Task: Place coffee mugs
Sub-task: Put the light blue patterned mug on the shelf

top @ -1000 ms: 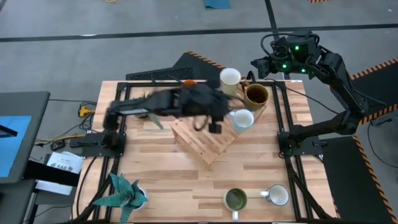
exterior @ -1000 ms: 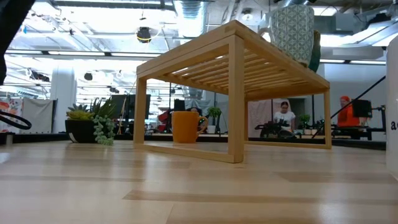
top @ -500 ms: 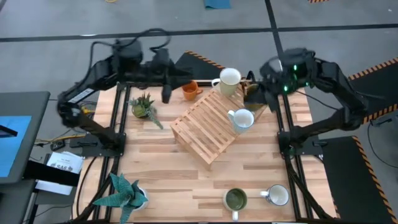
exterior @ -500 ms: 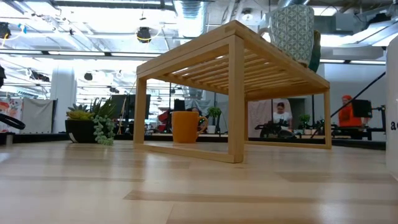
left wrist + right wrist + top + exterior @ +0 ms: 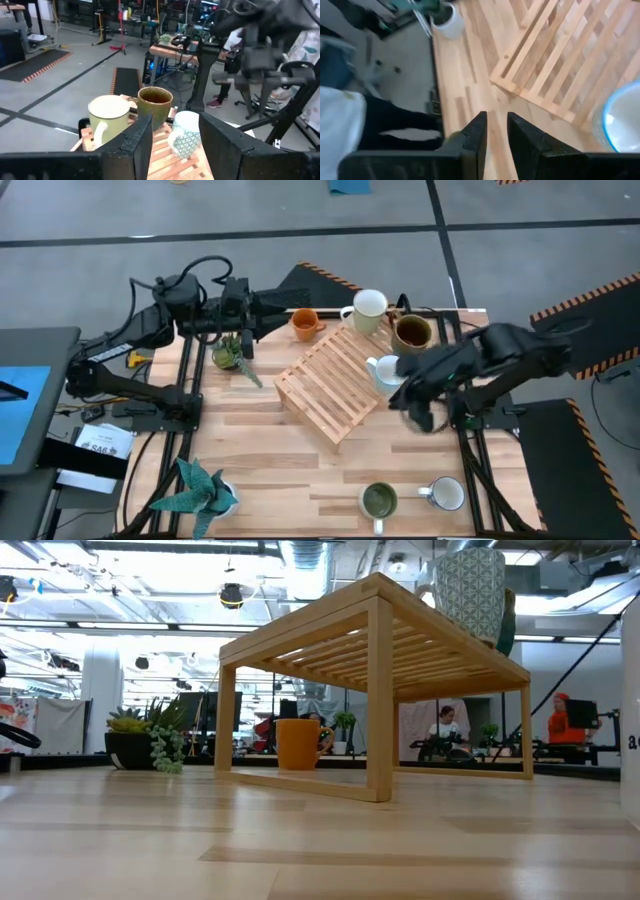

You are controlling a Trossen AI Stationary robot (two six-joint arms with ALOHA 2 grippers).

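Wooden rack (image 5: 335,385) carries three mugs for display; right gripper (image 5: 420,412), fingers narrowly parted and empty, hangs beside it.

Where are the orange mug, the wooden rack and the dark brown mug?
orange mug (image 5: 304,324): high view, on its rim.
wooden rack (image 5: 330,385): high view, on the slatted top.
dark brown mug (image 5: 411,332): high view, on its opening.

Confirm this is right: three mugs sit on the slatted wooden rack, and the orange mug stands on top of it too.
Not quite. The high view shows the orange mug on the table beside the wooden rack. The three mugs on the rack are right.
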